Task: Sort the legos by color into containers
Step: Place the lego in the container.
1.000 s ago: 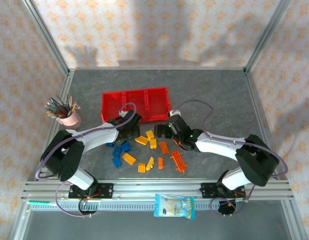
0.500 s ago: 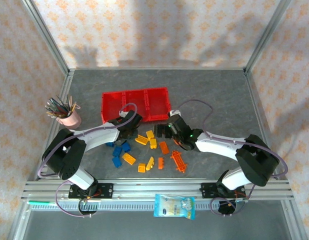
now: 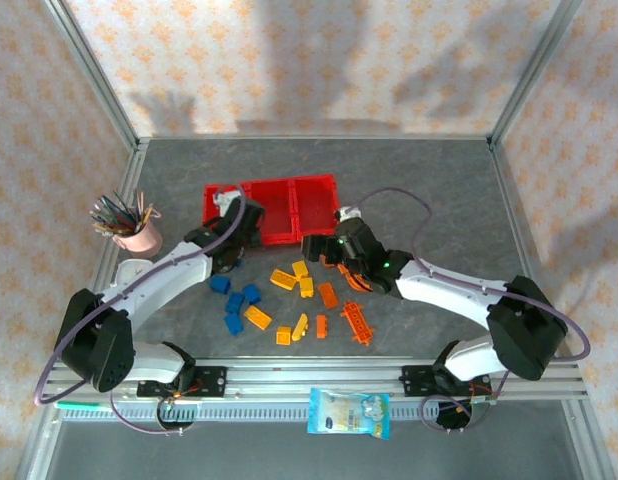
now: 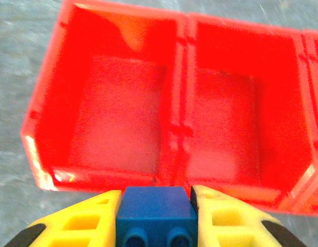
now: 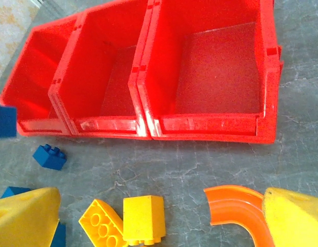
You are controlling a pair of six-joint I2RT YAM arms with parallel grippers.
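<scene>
Grey table (image 3: pixel 439 190), seen from above, bearing the red containers (image 3: pixel 299 200): three joined bins in a row near its middle. In the overhead view the left arm reaches across the leftmost bin and covers part of it. The left wrist view looks straight into that bin and the middle one, and both floors are bare. The right wrist view takes in all three bins, none with a brick inside.

Left gripper (image 4: pixel 156 218): yellow fingers (image 4: pixel 82 224) clamped on a blue brick (image 4: pixel 156 208), held by the near wall of the leftmost bin.

Right gripper (image 5: pixel 159 226): jaws spread wide and holding nothing, well above the table in front of the tray. A curved orange piece (image 5: pixel 236 206) lies just beside one finger, and two yellow bricks (image 5: pixel 143 218) lie between the fingers.

Pink pen cup (image 3: pixel 139 238), near the left wall, well apart from the tray.

The remaining legos (image 3: pixel 306 287) — blue, yellow, orange — lie loose between the tray and the arm bases, with the ladder-like orange piece (image 3: pixel 357 322) farthest right.
</scene>
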